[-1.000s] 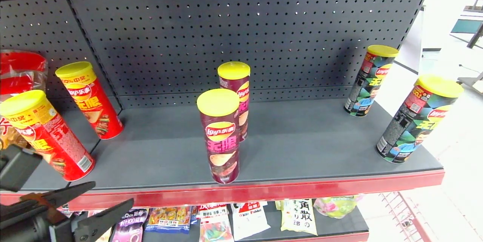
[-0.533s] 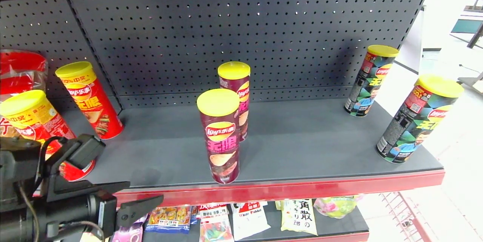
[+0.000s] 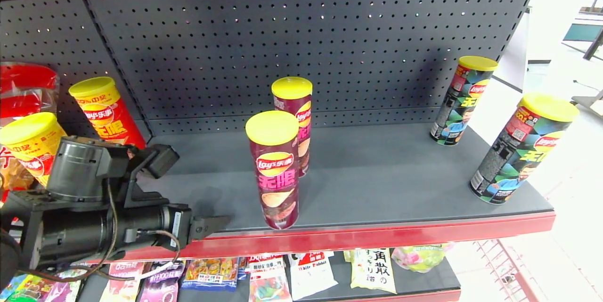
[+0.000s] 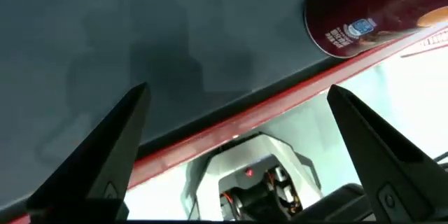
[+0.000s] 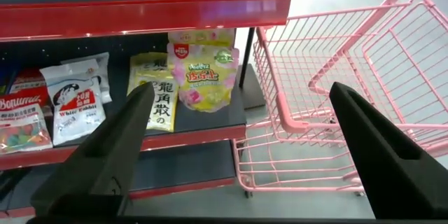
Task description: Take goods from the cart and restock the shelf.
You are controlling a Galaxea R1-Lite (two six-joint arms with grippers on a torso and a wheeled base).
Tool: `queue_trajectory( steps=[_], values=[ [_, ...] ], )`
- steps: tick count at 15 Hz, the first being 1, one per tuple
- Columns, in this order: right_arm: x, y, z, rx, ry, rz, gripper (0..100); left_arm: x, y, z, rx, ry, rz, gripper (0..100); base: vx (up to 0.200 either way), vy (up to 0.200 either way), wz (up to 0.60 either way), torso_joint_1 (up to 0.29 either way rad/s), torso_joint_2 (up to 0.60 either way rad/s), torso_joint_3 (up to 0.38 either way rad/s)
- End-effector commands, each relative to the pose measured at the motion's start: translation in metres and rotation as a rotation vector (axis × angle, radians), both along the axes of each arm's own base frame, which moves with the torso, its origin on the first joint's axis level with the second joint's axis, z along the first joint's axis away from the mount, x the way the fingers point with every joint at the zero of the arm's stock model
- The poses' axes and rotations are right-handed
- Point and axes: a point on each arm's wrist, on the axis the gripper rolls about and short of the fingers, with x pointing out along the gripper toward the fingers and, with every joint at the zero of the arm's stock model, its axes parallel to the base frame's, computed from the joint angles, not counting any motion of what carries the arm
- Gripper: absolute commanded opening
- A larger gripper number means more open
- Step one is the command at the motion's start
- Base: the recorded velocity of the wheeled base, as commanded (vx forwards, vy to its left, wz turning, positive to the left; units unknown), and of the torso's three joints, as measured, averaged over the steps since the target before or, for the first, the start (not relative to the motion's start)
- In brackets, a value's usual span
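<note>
By shelf (image 3: pixel 377 175): left end effector (image 4: pixel 238 89) (empty)

The dark grey shelf board (image 3: pixel 377 184) is matt painted metal, its perforated back panel (image 3: pixel 282 47) likewise; the red front strip (image 3: pixel 377 233) is glossy. The maroon cylindrical crisp tubes (image 3: pixel 277 175) have shiny printed wraps and smooth yellow plastic lids (image 3: pixel 272 127). The pink wire cart (image 5: pixel 329 112) is coated metal.

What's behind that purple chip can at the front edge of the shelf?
A second purple can stands behind the front can, then the pegboard wall. The front can covers the rear one's lower left side, so whether they touch is unclear.
</note>
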Motion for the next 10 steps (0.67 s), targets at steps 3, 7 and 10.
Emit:
queue_trajectory(
  steps=[3, 7, 10],
  values=[
    [0.001, 0.0, 0.0, 0.002, 0.005, 0.0, 100, 0.029, -0.013, -0.018, 0.027, -0.03, 0.03, 100, 0.0, 0.0, 0.0, 0.0, 0.0, 0.0],
    [0.001, 0.0, 0.0, 0.004, 0.005, -0.004, 100, 0.032, -0.026, -0.026, 0.037, -0.023, -0.002, 100, 0.0, 0.0, 0.0, 0.0, 0.0, 0.0],
    [0.001, 0.0, 0.0, 0.005, 0.005, -0.001, 100, 0.043, -0.037, -0.025, 0.031, -0.038, -0.025, 100, 0.0, 0.0, 0.0, 0.0, 0.0, 0.0]
  ],
)
